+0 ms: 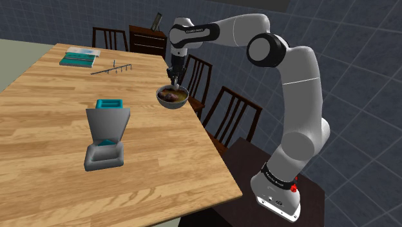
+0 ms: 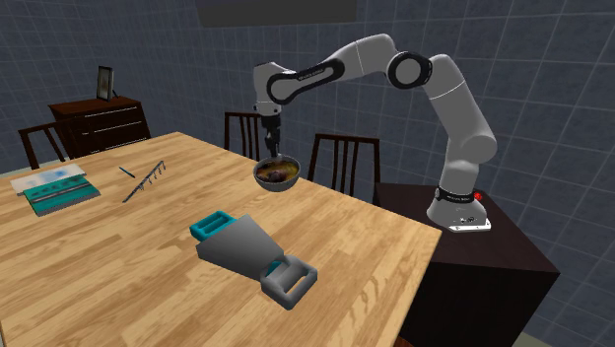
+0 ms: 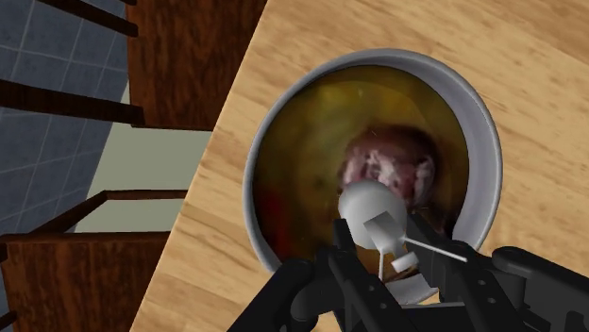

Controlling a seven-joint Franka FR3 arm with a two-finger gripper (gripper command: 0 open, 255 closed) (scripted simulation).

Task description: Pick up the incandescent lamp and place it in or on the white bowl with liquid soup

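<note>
Wrist view: my gripper [image 3: 396, 272] clasps the lamp [image 3: 373, 212] above the soup bowl [image 3: 477, 113], which sits beside the table [image 3: 529, 38] edge, chairs [image 3: 193, 57] beyond.

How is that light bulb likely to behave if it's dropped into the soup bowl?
The bulb looks round and smooth, so it would probably roll or slip easily. It seems small against the bowl, so it is likely light, and it may bob on the soup.
</note>
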